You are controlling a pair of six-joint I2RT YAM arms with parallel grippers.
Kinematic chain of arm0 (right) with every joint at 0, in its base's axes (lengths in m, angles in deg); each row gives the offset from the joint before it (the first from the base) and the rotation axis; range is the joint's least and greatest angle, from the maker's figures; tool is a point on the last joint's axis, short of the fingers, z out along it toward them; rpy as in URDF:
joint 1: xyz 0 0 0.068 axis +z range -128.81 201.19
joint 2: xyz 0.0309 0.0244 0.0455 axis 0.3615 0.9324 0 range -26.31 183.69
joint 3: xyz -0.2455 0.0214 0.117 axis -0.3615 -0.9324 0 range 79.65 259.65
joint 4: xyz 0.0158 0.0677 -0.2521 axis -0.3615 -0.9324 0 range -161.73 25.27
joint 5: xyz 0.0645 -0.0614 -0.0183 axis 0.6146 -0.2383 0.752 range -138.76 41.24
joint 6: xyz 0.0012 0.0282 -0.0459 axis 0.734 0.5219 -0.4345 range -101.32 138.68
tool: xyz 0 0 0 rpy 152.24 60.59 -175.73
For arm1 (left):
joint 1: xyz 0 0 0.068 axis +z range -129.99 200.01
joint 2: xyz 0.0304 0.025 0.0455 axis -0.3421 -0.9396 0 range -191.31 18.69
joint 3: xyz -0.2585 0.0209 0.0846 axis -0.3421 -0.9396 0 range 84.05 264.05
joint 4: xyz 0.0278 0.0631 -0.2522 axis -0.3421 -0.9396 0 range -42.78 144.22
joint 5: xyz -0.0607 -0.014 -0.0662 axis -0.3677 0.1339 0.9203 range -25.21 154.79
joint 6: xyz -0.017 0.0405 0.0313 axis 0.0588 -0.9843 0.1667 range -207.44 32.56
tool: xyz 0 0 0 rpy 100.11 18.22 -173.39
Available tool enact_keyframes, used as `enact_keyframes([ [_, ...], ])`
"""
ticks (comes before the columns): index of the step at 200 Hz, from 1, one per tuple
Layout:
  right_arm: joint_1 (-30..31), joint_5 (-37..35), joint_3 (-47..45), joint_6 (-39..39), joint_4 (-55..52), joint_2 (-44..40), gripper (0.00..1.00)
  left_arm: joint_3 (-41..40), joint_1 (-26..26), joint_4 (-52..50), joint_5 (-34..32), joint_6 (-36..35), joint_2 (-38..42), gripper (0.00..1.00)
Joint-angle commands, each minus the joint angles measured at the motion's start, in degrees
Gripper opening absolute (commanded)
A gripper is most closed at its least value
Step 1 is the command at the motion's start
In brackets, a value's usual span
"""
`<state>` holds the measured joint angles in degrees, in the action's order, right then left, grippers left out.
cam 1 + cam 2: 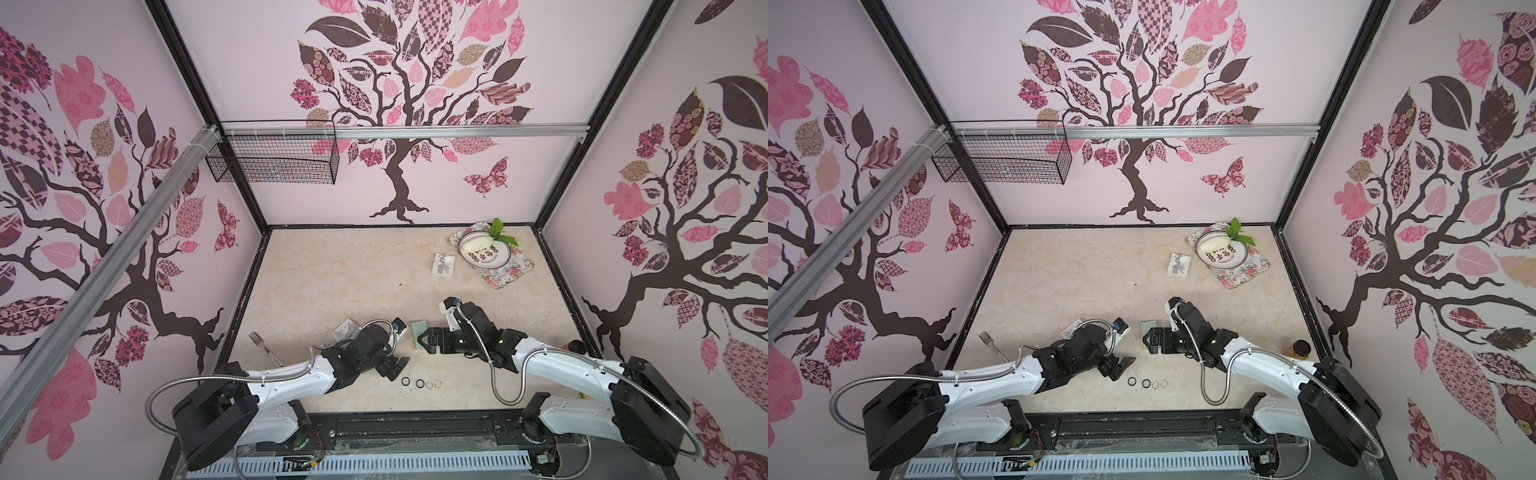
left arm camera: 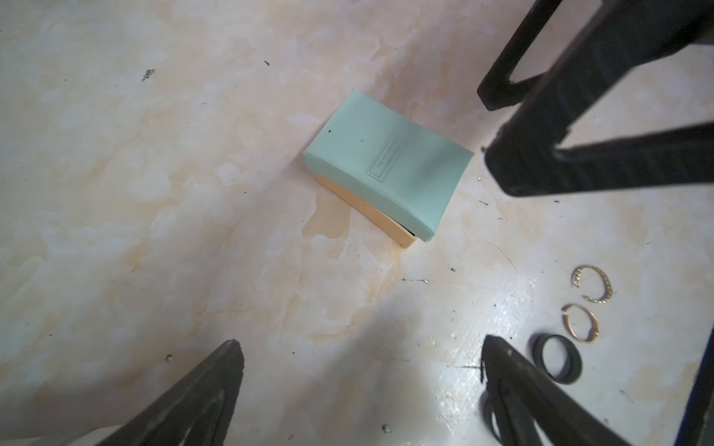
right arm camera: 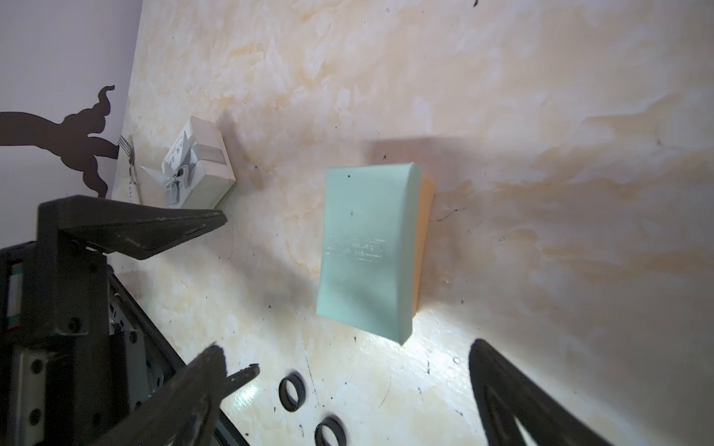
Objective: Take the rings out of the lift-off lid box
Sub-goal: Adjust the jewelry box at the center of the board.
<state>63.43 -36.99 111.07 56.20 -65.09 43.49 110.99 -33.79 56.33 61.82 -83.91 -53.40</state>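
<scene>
Left hand (image 2: 363, 345) sits nearest in its wrist view: fingers spread wide, nothing between them, low over the counter (image 1: 332, 282). The rings (image 1: 420, 382) are out on the counter in a short row just beside that hand's fingertips, on the side toward the arm bases. Four show: two black (image 3: 291, 390), two thin gold (image 2: 581, 323). One black ring is half hidden behind a left finger in the left wrist view.

Right hand (image 3: 347, 349) is also spread wide and empty. The lift-off lid box (image 1: 419, 330) lies flat just ahead of its fingertips; can't tell if a tip touches it. The box is also ahead of the left hand, a bit further off. The teal lid (image 2: 386, 166) is on and slightly askew, and the tan base (image 2: 367, 208) shows along one long edge. Can't see inside.

Past the left hand, away from the right one: white gift box (image 3: 201, 170) with a ribbon, and a fork (image 1: 262, 345) beside it.
</scene>
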Motion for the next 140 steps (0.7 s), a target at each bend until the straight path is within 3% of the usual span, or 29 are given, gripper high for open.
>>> enact_keyframes([
  [1,0.05,2.09,0.37,2.65,4.23,0.18,1.00,2.84,-0.16,1.35,-0.71,0.94,-0.83,0.98],
  [140,0.21,8.09,2.17,3.62,5.90,8.24,1.00,2.33,-0.13,2.86,-1.70,1.38,-2.00,0.98],
])
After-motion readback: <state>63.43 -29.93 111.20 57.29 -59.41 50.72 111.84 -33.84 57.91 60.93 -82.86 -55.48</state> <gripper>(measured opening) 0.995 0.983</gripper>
